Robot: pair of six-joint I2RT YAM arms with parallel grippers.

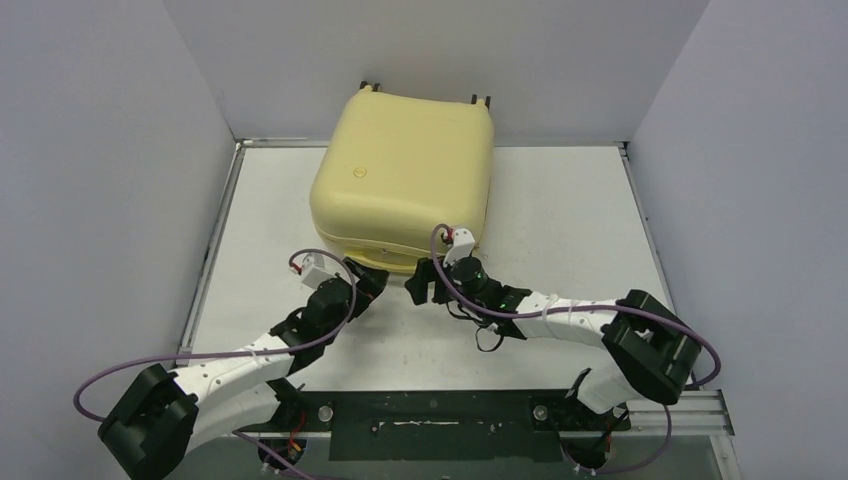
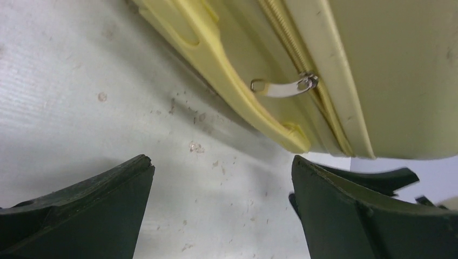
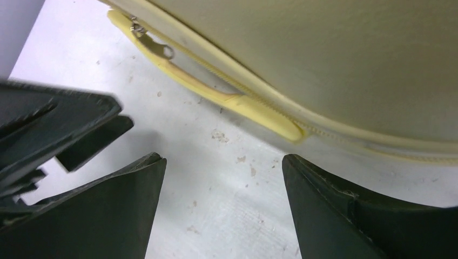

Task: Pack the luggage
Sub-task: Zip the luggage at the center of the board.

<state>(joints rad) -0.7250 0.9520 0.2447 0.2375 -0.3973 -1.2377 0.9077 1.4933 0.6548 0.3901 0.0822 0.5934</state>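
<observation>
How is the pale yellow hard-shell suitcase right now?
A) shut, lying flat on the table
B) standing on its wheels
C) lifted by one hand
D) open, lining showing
A: the pale yellow hard-shell suitcase lies flat, lid down; left hand and right hand open, empty.

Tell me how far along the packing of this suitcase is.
Done: the luggage lies shut on the table. In hand: the left gripper and right gripper hover open at its front edge, by the handle and zipper pull, holding nothing. Left: possibly finishing the zip; whether it is fully closed I cannot tell.
</observation>
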